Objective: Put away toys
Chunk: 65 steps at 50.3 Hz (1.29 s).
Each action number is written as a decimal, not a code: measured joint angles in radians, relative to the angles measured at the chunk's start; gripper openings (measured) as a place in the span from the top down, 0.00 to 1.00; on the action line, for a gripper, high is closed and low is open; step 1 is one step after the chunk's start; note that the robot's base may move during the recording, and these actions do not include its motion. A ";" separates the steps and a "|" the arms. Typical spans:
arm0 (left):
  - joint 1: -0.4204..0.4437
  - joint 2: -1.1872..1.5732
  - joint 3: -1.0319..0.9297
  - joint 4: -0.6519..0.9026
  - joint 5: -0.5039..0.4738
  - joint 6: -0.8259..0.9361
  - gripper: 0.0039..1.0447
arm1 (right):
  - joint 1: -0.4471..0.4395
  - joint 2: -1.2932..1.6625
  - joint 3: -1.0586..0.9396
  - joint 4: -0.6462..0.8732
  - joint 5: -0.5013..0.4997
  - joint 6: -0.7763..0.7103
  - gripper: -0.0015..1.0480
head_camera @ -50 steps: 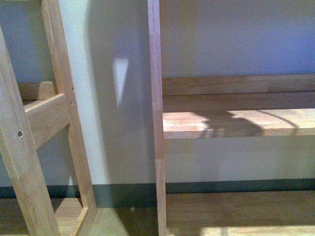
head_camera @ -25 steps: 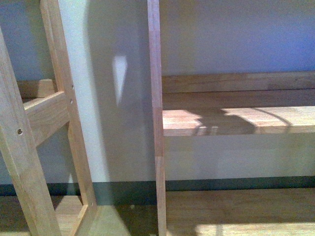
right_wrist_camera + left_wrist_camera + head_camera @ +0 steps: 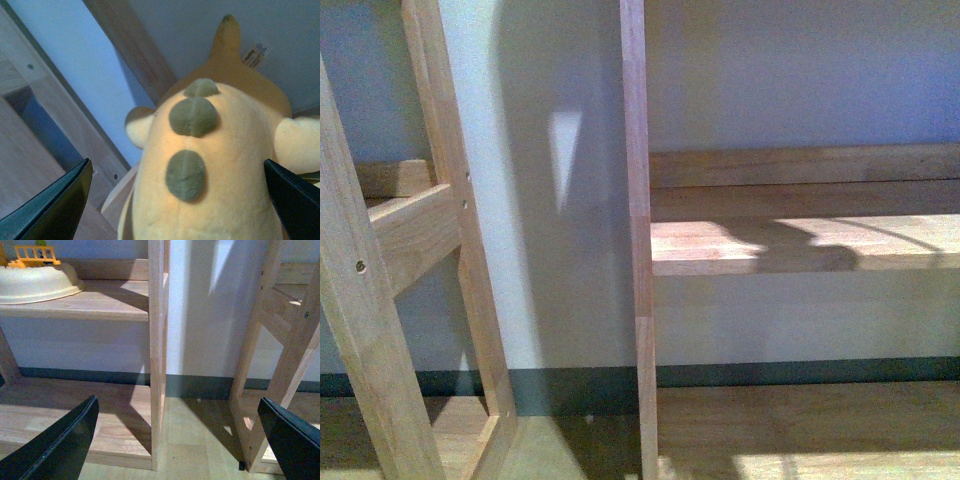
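Note:
The orange-yellow plush toy [image 3: 225, 150] fills the right wrist view, its back with three green spots towards the camera, a white tag near its tail. My right gripper [image 3: 175, 205] is open, its black fingers [image 3: 55, 205] standing wide on either side of the plush without touching it. My left gripper [image 3: 175, 440] is open and empty, its fingers [image 3: 60, 440] wide apart above the floor in front of a wooden shelf upright [image 3: 157, 355]. The toy and both grippers are out of the front view.
The front view shows a wooden shelf board [image 3: 800, 245], a shelf upright [image 3: 638, 240] and a slanted wooden frame [image 3: 380, 290] against a pale wall. In the left wrist view a cream bowl-shaped item [image 3: 37, 282] with a yellow toy fence [image 3: 35, 254] sits on a shelf.
In the front view the shadow on the shelf board has shifted and changed shape. The view itself has moved slightly.

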 joint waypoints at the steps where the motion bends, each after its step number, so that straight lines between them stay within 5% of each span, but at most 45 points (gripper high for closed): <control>1: 0.000 0.000 0.000 0.000 0.000 0.000 0.05 | -0.002 -0.014 -0.017 0.011 -0.003 0.000 0.00; 24: 0.000 0.000 0.000 0.000 0.000 0.000 0.05 | 0.057 -0.472 -0.575 0.232 0.021 -0.121 0.00; 37: 0.000 0.000 0.000 0.000 0.000 0.000 0.05 | 0.113 -0.933 -1.131 0.271 0.272 -0.490 0.00; 43: 0.000 0.000 0.000 0.000 0.000 0.000 0.05 | 0.066 -1.111 -1.338 0.283 0.322 -0.615 0.00; 52: 0.000 0.000 0.000 0.000 0.000 0.000 0.05 | -0.049 -1.381 -1.623 0.230 0.321 -0.609 0.00; 65: 0.000 0.000 0.000 0.000 0.000 0.000 0.05 | -0.066 -1.724 -2.053 0.239 0.435 -0.621 0.00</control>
